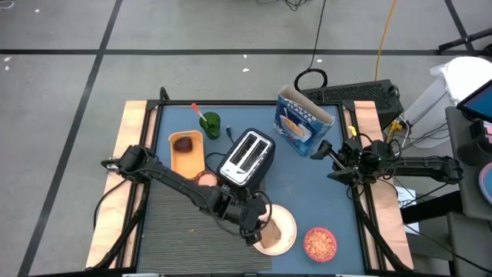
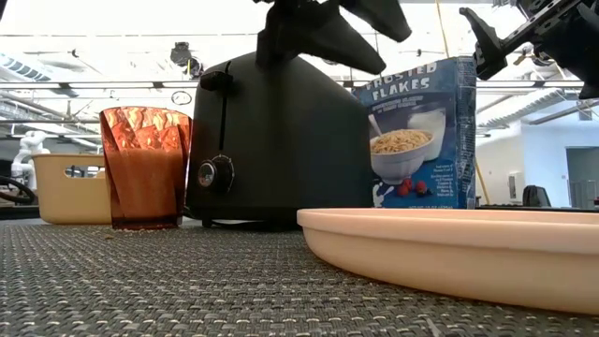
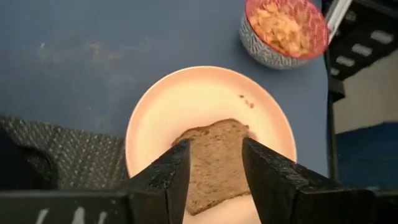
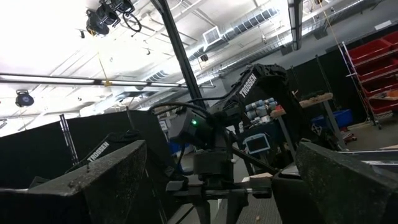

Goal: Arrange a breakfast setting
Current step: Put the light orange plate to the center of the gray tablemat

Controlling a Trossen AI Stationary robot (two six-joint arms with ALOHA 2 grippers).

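Blue tabletop w/ dark mat. Toast (image 3: 214, 155) lies on plate (image 3: 186, 99), bowl (image 3: 283, 31) just beside. Left gripper (image 3: 214, 171) above it, fingers apart, straddling. You'd judge toast light, crumbly: pinch edges gently. Right gripper (image 1: 330, 158) waits far right, fingers apart.

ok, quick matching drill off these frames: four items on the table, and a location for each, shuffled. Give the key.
Items:
1. toast slice
2. cereal bowl
3. toaster
4. cereal box

Places:
A. upright toward the far side of the blue mat, near the right gripper
B. on the cream plate, under the open left gripper
C. on the mat just right of the plate
D. mid-table, between the orange container and the box

Pairs: 1-B, 2-C, 3-D, 4-A
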